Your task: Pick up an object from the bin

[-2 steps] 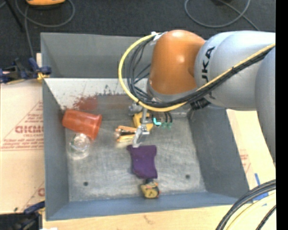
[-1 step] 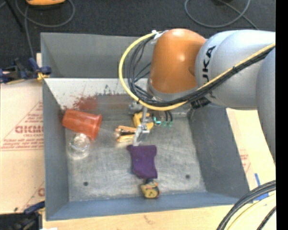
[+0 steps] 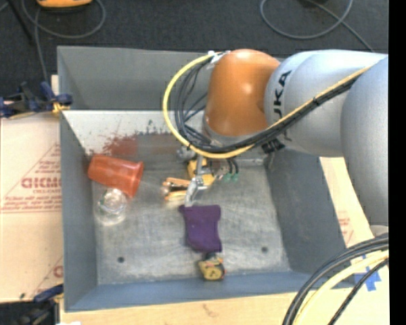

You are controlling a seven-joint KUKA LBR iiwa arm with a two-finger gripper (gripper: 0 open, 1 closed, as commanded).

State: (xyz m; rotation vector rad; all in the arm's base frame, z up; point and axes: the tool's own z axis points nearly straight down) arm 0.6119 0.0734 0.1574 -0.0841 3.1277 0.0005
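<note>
My gripper point(image 3: 193, 189) hangs low in the middle of the bin, under the arm's orange cover. Its tip is right beside a small orange and yellow thing point(image 3: 174, 185) on the bin floor, just to its left. A crumpled purple cloth point(image 3: 203, 227) lies directly below the tip, close to it or touching it. I see nothing held in the gripper.
An orange plastic cup point(image 3: 115, 172) lies on its side at the left, with a clear glass point(image 3: 111, 206) just in front of it. A small yellow and brown thing point(image 3: 211, 269) sits by the front wall. The arm covers the bin's right back part.
</note>
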